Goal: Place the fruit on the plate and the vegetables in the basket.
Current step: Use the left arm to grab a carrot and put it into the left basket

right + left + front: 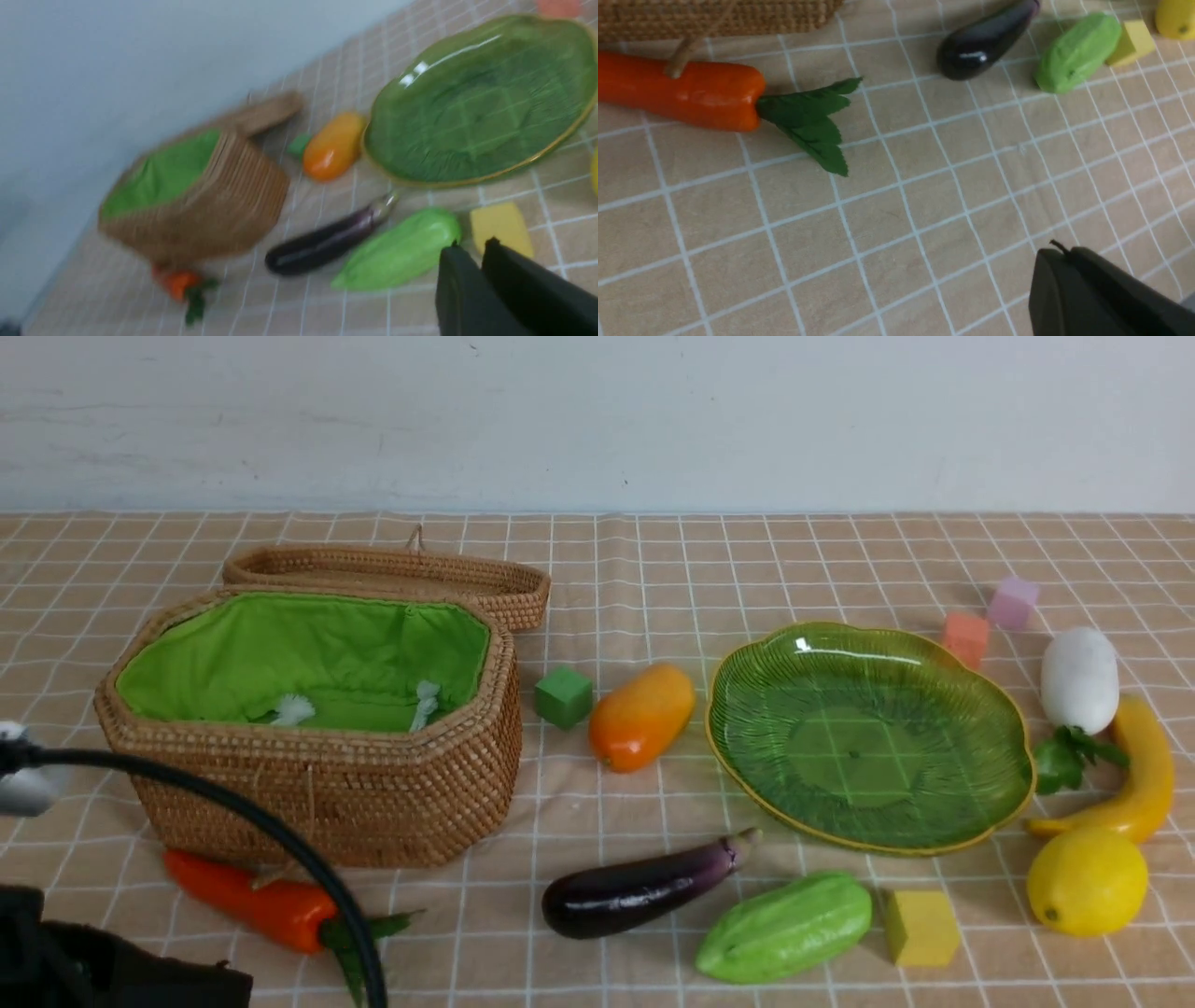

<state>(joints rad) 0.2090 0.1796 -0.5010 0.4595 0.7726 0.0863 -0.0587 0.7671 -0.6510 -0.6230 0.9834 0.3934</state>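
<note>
Over checked cloth (653, 569) by a wall (597, 420), left end effector (1059, 252) and right end effector (473, 247) sit closed.

You're at a staged lab-type tabletop, not a home: beige white-gridded cloth (653, 569), bare pale wall (597, 411) behind, glossy orange-yellow toy mango (641, 716) and small green foam cube (563, 696) lying loose on it.

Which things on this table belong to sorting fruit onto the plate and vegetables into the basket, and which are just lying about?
For the job: mango, lemon, banana, carrot, eggplant, gourd, radish, plate, basket.

Just lying about: green cube, yellow cube, orange cube, pink cube.
</note>
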